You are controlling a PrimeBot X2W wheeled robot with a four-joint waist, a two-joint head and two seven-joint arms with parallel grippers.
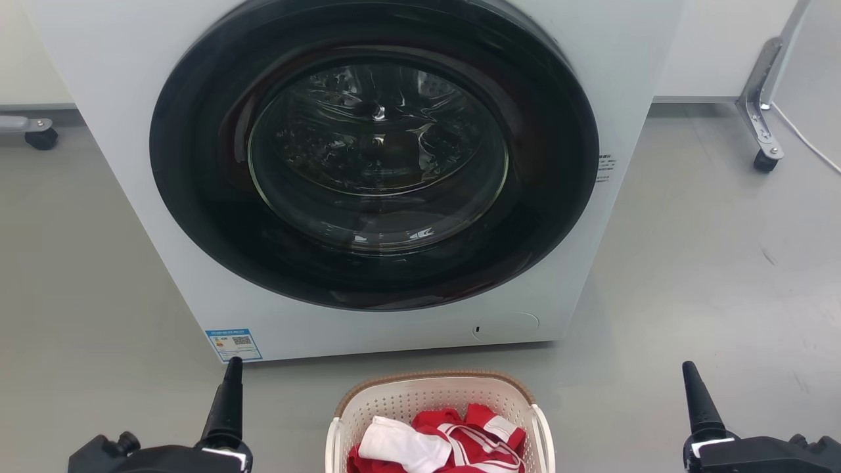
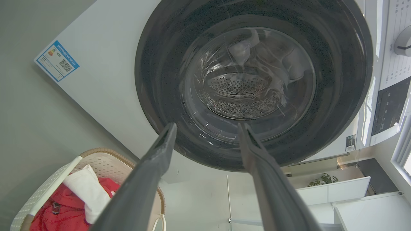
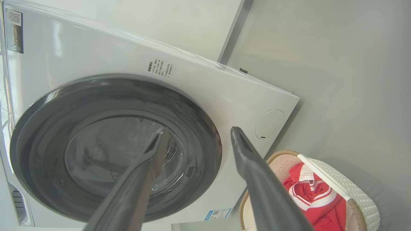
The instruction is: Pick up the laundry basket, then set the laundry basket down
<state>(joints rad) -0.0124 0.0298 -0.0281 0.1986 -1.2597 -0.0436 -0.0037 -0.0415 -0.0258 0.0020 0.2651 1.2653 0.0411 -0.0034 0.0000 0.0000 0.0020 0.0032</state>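
The laundry basket [image 1: 420, 397] sits near, between your left gripper [image 2: 208, 126] and right gripper [image 3: 196, 132]; both have fingers apart, clear of it.

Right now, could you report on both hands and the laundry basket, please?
Left hand open, empty. Right hand open, empty. Laundry basket on floor between them, clothes inside. Washer close behind it, door shut.

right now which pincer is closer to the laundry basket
Left. The left pincer stands just left of the laundry basket; the right pincer stands farther out on its right side.
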